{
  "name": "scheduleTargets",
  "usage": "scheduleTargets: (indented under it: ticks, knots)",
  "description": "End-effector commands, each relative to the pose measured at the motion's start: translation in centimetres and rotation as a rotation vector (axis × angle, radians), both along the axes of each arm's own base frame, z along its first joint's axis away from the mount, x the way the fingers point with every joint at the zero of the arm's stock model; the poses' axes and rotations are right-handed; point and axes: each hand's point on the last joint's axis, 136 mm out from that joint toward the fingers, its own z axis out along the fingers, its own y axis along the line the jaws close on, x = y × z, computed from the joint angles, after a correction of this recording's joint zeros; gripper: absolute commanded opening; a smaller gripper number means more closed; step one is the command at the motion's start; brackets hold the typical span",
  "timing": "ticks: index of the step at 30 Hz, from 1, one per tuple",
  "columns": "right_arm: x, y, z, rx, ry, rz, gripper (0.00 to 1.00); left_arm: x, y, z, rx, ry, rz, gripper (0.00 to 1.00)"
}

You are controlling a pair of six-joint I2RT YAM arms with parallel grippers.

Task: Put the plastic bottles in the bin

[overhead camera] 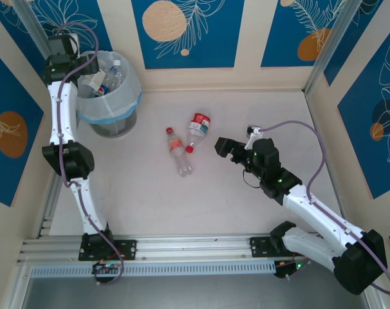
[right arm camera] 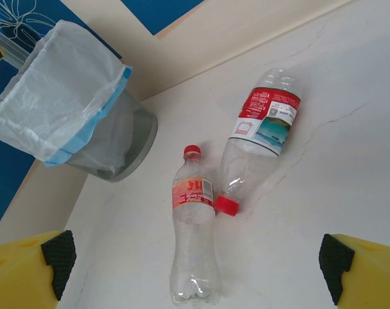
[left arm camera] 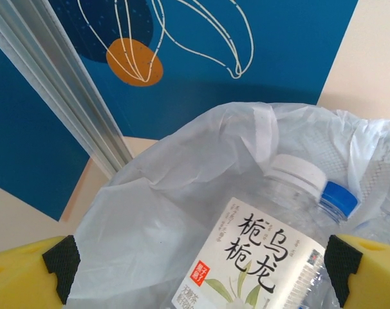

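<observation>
Plastic bottles [overhead camera: 179, 154]: two lie touching on your pale table [overhead camera: 246, 212], a slim red-capped bottle [right arm camera: 194, 238] and a wider red-labelled bottle [right arm camera: 262, 129]. They are just ahead of your right gripper [overhead camera: 222, 147], whose jaws are wide apart. Farther left, the bin [overhead camera: 118, 122] holds more, including a white-capped bottle [left arm camera: 272, 238]. Your left gripper [left arm camera: 201, 261] hangs over it, fingers spread. Blue patterned wall panels [overhead camera: 182, 32] stand behind.
</observation>
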Motion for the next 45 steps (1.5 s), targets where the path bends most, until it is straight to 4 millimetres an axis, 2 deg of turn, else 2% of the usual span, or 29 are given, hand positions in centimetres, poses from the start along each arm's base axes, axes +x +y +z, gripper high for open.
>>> scheduleTargets:
  ticks: [1, 5, 9, 15, 20, 26, 29, 31, 35, 37, 41, 45]
  knots:
    - [0.1, 0.4, -0.7, 0.001, 0.028, 0.021, 0.99, -2.5, -2.5, 6.4, -0.078, -0.127, -0.067, 0.99]
    - [0.5, 0.8, -1.6, -0.013, 0.068, 0.028, 0.99, -3.6, -5.4, 7.7, -0.149, -0.144, -0.141, 0.99]
    - [1.1, 1.1, -2.4, -0.037, 0.119, 0.02, 0.99, -4.7, -8.9, 8.0, -0.201, -0.146, -0.234, 0.99]
    - [1.8, 1.7, -3.6, -0.051, 0.176, 0.013, 0.99, -7.6, -13.2, 8.6, -0.247, -0.2, -0.312, 0.99]
    - [2.3, 1.8, -4.8, -0.039, 0.221, -0.043, 1.0, -9.5, -15.6, 8.7, -0.279, -0.259, -0.35, 0.99]
    - [2.2, 2.6, -6.1, -0.047, 0.248, -0.057, 1.0, -12.3, -17.9, 7.7, -0.392, -0.251, -0.382, 0.99]
    - [2.2, 3.5, -7.0, -0.034, 0.279, -0.049, 0.99, -14.0, -19.0, 6.5, -0.43, -0.249, -0.403, 0.99]
    - [2.1, 4.8, -7.4, -0.03, 0.283, -0.004, 0.99, -15.3, -19.4, 5.8, -0.453, -0.235, -0.405, 0.99]
    - [1.4, 8.8, -8.0, -0.126, 0.224, 0.223, 0.97, -17.9, -20.0, 3.4, -0.523, -0.206, -0.394, 0.99]
    - [1.2, 9.8, -8.7, -0.205, 0.208, 0.291, 0.97, -18.9, -20.5, 2.2, -0.561, -0.194, -0.404, 0.99]
    - [0.5, 11.9, -9.3, -0.273, 0.189, 0.443, 0.97, -20.3, -20.9, -0.7, -0.562, -0.096, -0.403, 0.99]
    - [0.5, 13.7, -10.5, -0.345, 0.204, 0.496, 0.98, -20.9, -20.5, -2.9, -0.528, -0.025, -0.382, 0.99]
